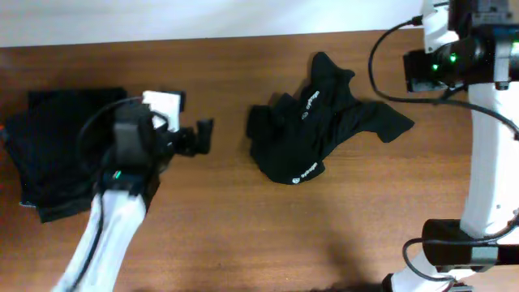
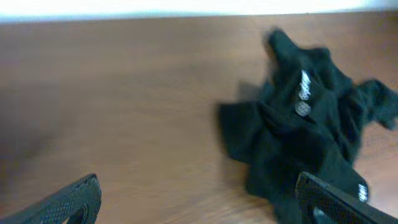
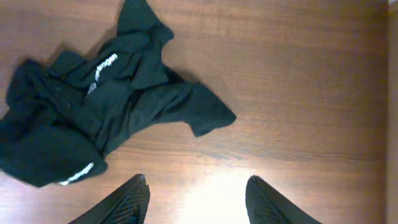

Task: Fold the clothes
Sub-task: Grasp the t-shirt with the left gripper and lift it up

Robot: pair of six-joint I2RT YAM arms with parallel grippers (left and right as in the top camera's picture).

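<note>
Crumpled black fabric garment w/ white logos (image 1: pixel 312 134) lies mid brown wooden table (image 1: pixel 243 227), toward the far edge. Left gripper (image 1: pixel 203 136) is spread wide & empty, btwn it and the folded dark fabric stack (image 1: pixel 49 154) at the left edge. Right gripper (image 3: pixel 198 182) has jaws apart, empty, over bare wood beside the garment.

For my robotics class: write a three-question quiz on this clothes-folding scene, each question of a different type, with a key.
1. Short answer: which arm reaches over the dark stack?
2. True or false: the crumpled black garment lies on top of that stack.
3. Multiple choice: the right gripper holds A) a sleeve, B) nothing, C) the stack.

Key
1. The left arm.
2. False: the garment lies mid-table, apart from the stack.
3. B: its jaws stand open above bare wood.
</note>
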